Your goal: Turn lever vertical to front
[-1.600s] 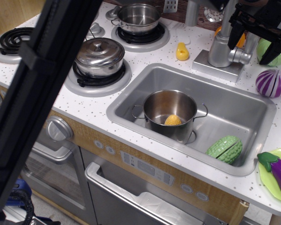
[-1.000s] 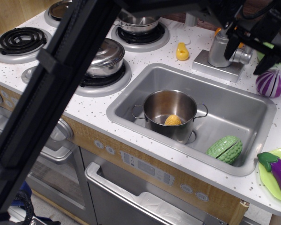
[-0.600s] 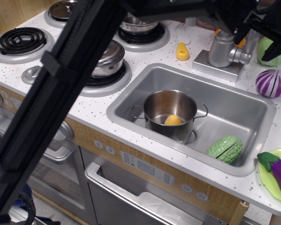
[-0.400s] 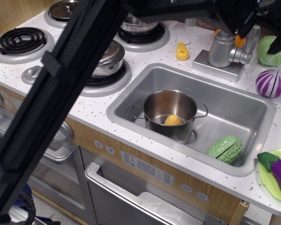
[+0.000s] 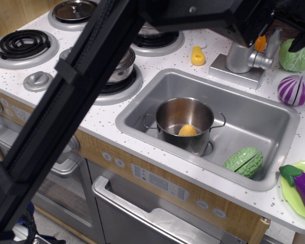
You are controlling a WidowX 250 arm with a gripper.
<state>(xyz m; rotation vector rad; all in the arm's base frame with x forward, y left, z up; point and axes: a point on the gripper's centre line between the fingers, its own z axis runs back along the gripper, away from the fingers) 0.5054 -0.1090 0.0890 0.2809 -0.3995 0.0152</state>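
The shiny faucet body [image 5: 240,56] stands on its base behind the sink. The lever [image 5: 275,41], a flat silver-grey handle, rises nearly upright from the stubby pivot [image 5: 263,61] on the faucet's right side. My gripper [image 5: 279,34] is at the top right, largely cut off by the frame edge. One black fingertip [image 5: 300,44] shows to the right of the lever; the other side merges with the dark arm left of it. The fingers stand apart, with the lever between them and below, and hold nothing.
A steel pot [image 5: 185,122] holding a yellow piece [image 5: 187,131] sits in the sink [image 5: 274,127], beside a green bumpy vegetable [image 5: 243,161]. A purple onion [image 5: 296,90], a cabbage [image 5: 294,57], an eggplant [image 5: 304,184] and a yellow toy [image 5: 197,56] lie around. My dark arm crosses the left half.
The gripper has risen from around the faucet's side pivot toward the top edge. The lever, hidden before, now shows standing upright. The arm has swung right across the stove.
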